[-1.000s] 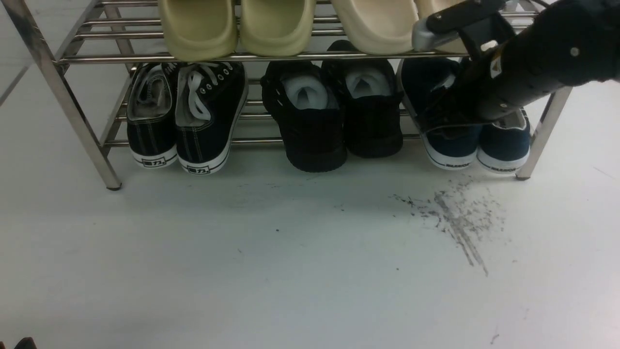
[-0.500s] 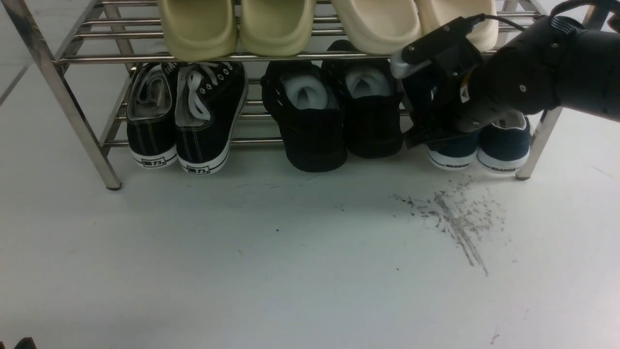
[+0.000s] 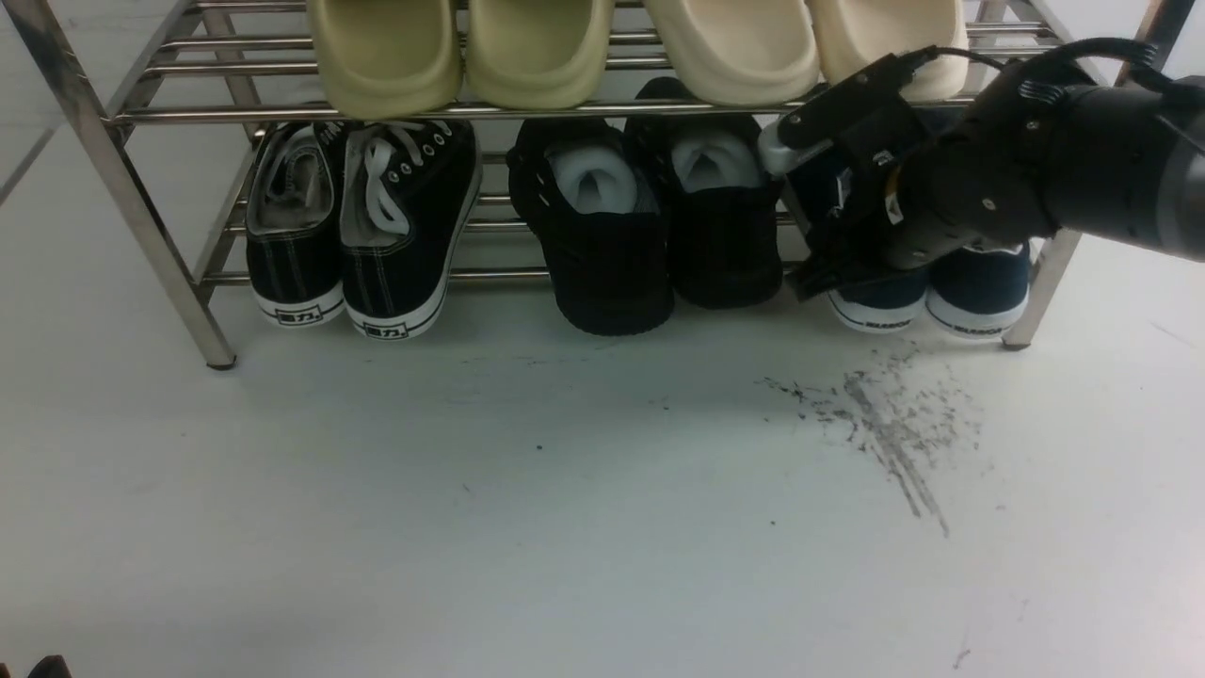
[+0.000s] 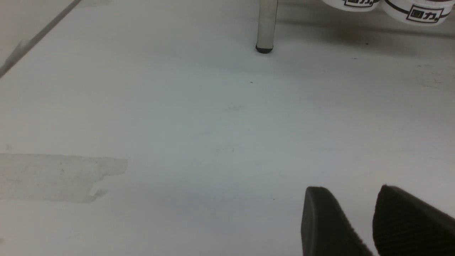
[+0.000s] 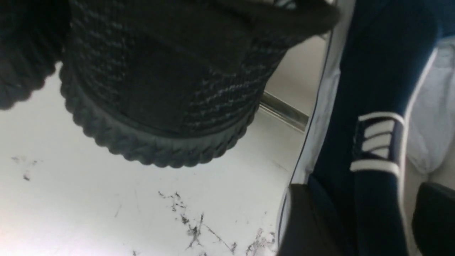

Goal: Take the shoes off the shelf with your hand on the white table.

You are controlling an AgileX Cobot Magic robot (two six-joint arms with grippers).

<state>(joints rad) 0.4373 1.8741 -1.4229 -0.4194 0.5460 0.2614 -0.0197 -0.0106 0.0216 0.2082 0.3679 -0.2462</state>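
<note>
The navy shoes stand on the lower tier at the right end of the steel shelf [image 3: 565,110]: the left shoe [image 3: 880,303] and the right shoe [image 3: 979,282]. My right gripper [image 3: 824,264] reaches down onto the left one. In the right wrist view this gripper [image 5: 368,199] straddles the navy shoe's [image 5: 373,71] side wall, with one finger [image 5: 302,220] against the outside. The other finger sits inside, with a gap to the wall, so it is open. My left gripper [image 4: 350,193] hovers over the white table [image 4: 177,124], open with nothing between its fingers.
Black knit shoes [image 3: 612,235] stand just left of the navy pair, and black lace-up sneakers [image 3: 395,226] further left. Cream slippers [image 3: 537,47] line the top tier. A shelf leg [image 3: 1045,282] stands right of the navy shoes. Dark scuff marks [image 3: 885,424] mark the table in front.
My right arm has come down from the top tier and shifted left, so the gripper now sits over the left navy shoe. The shoes have not moved.
</note>
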